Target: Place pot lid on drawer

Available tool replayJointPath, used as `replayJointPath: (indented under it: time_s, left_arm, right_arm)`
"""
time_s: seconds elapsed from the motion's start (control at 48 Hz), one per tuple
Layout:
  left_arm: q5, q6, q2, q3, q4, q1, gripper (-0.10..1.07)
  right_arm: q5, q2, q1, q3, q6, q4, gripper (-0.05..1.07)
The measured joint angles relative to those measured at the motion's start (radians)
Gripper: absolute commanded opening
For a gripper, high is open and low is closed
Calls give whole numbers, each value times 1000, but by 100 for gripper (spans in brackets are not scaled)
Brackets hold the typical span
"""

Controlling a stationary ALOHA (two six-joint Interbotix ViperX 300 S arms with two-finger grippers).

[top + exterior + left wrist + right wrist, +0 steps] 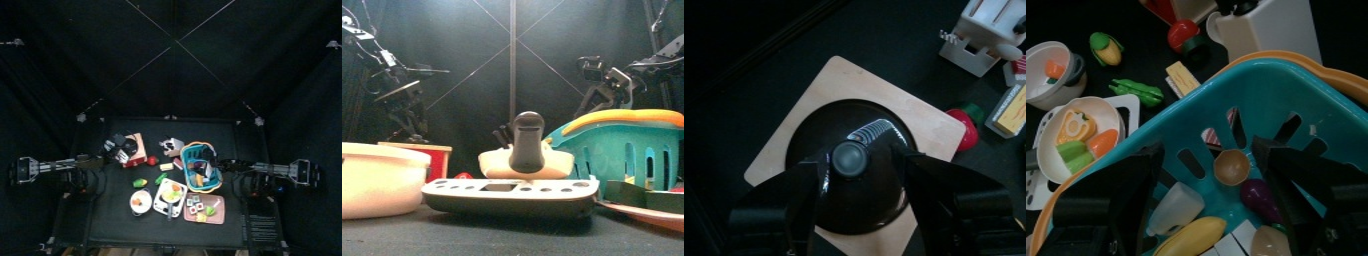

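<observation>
Black curtains enclose a small black worktop (120,205). On the drawer (802,120), the pot lid (851,175) rests flat on the pale tan top, its knob central. Judged step: placement is done and release is in hand; the next move calls for a straight lift clear of the lid. The left gripper (861,190) hangs directly above the drawer, jaws spread to either side of the lid, holding nothing. Well apart from the drawer, the right gripper (1209,185) hovers open and empty over the teal basket (1293,100).
</observation>
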Motion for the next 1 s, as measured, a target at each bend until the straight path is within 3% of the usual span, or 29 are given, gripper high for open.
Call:
replayJointPath:
  time_s: [0.375,1.0]
  left_arm:
    - [-55,0,0,0,2,-2,91]
    - [-58,0,0,12,-8,-8,91]
  right_arm:
    - [0,0,0,0,0,-3,100]
    - [0,0,0,0,0,-5,100]
